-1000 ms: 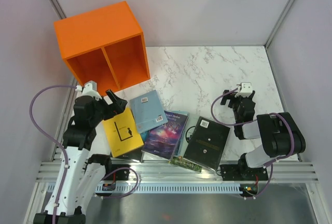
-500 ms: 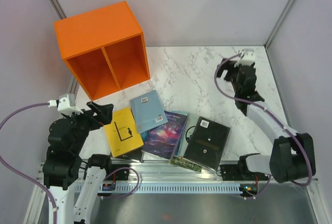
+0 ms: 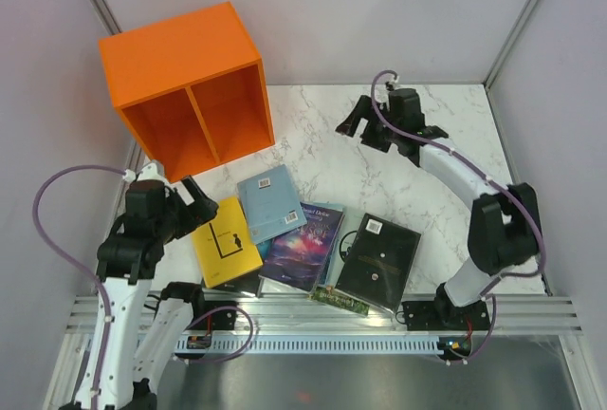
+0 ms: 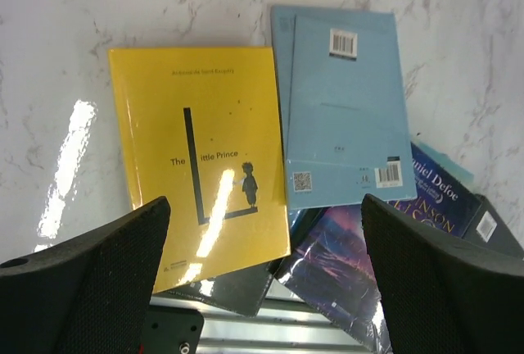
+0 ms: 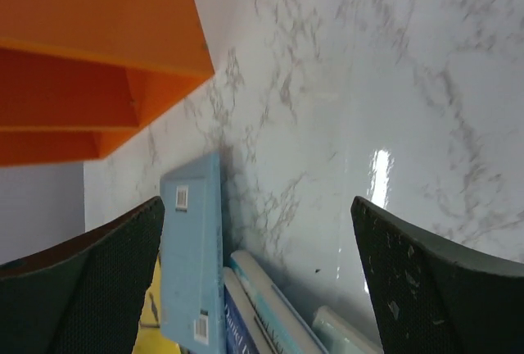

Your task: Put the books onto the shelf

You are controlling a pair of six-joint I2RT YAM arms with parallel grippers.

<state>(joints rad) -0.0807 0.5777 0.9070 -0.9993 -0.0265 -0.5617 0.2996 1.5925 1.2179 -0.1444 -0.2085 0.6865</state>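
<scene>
**Nothing shelved yet; both claws spread and empty**

In the top view the books lie in an overlapping heap at lower centre, close to the table's near edge. The black book [image 3: 379,258] is at the right, the purple galaxy book [image 3: 302,244] in the middle and the yellow book [image 3: 226,242] at the left. The light blue book [image 3: 270,201] sits highest in the frame.

The left gripper [image 3: 201,199] hangs over the yellow book's upper left corner, jaws spread wide and holding nothing. Its wrist view looks down on the yellow and light blue covers.

Above the heap, a broad bare stretch of the marble table [image 3: 313,125] leaves free room to move. The right gripper [image 3: 391,130] hangs there at upper centre-right, also spread and empty.

The shelf [image 3: 180,54] stands at upper left, close to the side wall [image 3: 47,97]. Both compartments face the heap and look empty, so every book is left to do. Approach from the shelf's left looks cramped.
</scene>
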